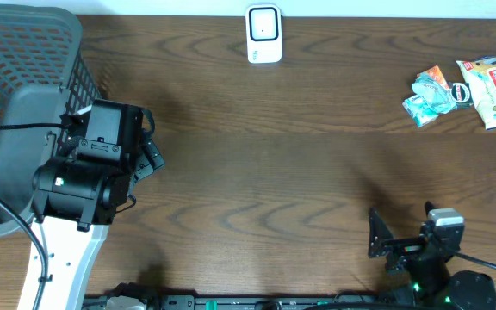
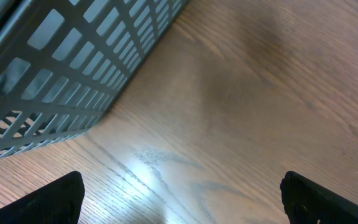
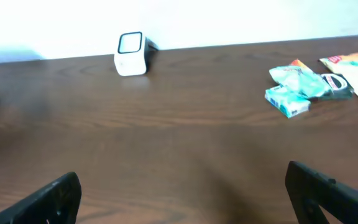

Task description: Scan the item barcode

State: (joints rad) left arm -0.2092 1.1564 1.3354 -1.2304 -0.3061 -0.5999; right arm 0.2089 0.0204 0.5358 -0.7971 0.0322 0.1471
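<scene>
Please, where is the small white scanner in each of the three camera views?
Overhead: the white scanner sits at the top edge, near the centre.
Left wrist: not in it.
Right wrist: the white scanner is in the upper left.
Shared landmark: the snack packets, right of the scanner in both overhead and right wrist.

Open table (image 1: 274,172) lies between the basket (image 1: 24,52) at left and the packets (image 1: 429,96) far right.

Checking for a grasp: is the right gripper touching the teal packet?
Apart. The right wrist view shows bare table between the open right gripper and the teal packet.
</scene>
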